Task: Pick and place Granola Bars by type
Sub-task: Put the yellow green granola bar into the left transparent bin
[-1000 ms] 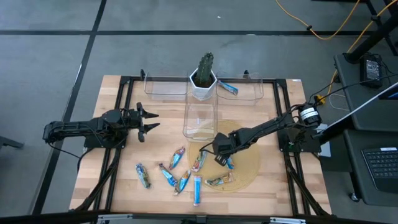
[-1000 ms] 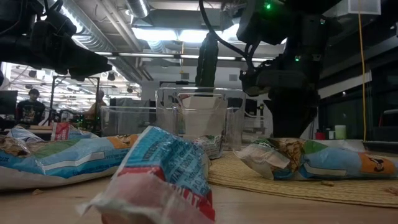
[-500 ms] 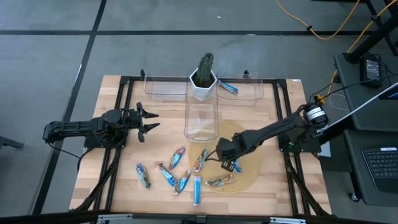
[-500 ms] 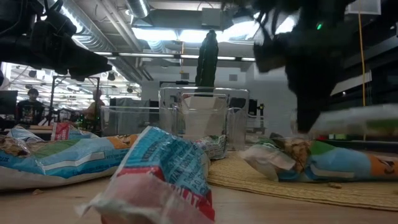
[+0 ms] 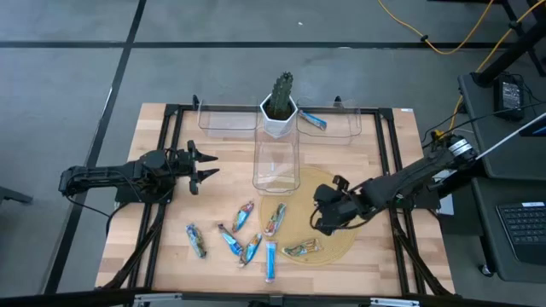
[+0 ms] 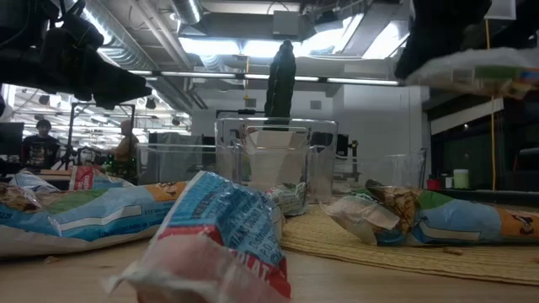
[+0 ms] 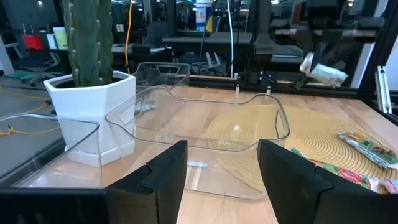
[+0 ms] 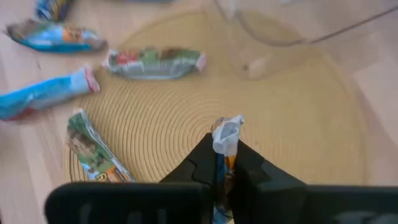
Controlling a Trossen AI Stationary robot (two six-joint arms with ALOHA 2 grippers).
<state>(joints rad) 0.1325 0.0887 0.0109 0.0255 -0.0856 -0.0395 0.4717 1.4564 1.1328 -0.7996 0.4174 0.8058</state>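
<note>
Several granola bars lie near the table's near edge, among them a blue one point(image 5: 270, 260) on the wood and a green-brown one point(image 5: 302, 248) on the round woven mat point(image 5: 337, 243). One blue bar point(image 5: 312, 121) rests in the far right bin. My right gripper point(image 5: 325, 223) hangs above the mat, shut on one bar point(image 6: 472, 71), also seen in the left wrist view point(image 7: 323, 73). My left gripper point(image 5: 207, 166) waits open over the table's left side, its fingers point(image 7: 163, 168) pointing at the middle bin. My right gripper point(image 8: 222, 158) pinches a bar between its two fingers. The bar's silvery crimped end point(image 8: 227, 132) sticks out past the fingertips, and the fingers hide part of the rest of the wrapper. The bar is lifted clear of the mat, well above the other bars.
A clear bin point(image 5: 275, 166) stands mid-table, touching the mat's far edge. Two more clear bins point(image 5: 228, 117) point(image 5: 337, 128) sit along the far edge, with a cactus in a white pot point(image 5: 280, 107) between them. Bare wood lies on the right of the mat.
My right gripper has risen and moved toward the table's right edge, carrying the bar with it. The bar, low over the mat a second ago, now hangs high above it. The other bars and my left arm have kept still.
</note>
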